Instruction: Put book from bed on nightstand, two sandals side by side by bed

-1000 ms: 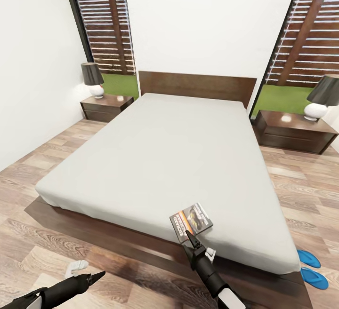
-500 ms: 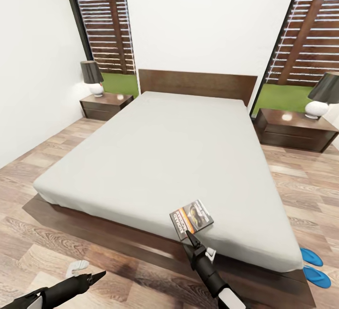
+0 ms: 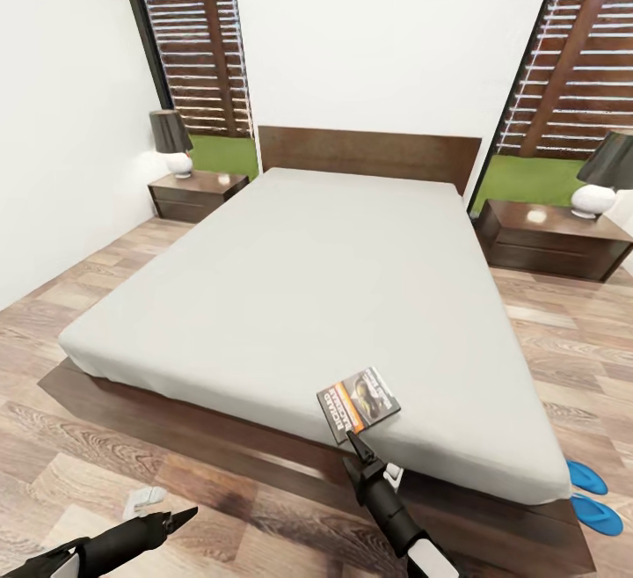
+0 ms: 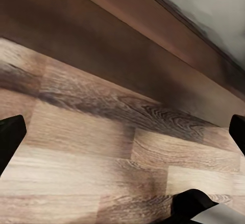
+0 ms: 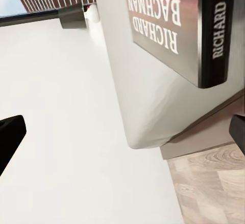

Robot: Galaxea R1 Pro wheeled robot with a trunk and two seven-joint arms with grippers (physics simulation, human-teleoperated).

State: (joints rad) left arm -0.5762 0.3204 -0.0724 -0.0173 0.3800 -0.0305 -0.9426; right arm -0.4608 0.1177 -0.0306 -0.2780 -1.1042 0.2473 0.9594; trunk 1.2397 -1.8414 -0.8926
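Right pincer (image 3: 354,442) spread and empty, tip just short of the book (image 3: 358,401) on the bed (image 3: 308,288).

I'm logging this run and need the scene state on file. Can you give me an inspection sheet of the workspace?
Surface: bed, bare off-white mattress.
Job's things: book flat near the mattress's foot edge; two sandals on the floor by the bed's corner; nightstand and its twin flank the headboard, each with a lamp.
Clutter: nothing seen.
Grippers: right pincer just short of the book, open; left pincer over the floor, open.
Cables: nothing seen.
Surroundings: white walls, tall windows.
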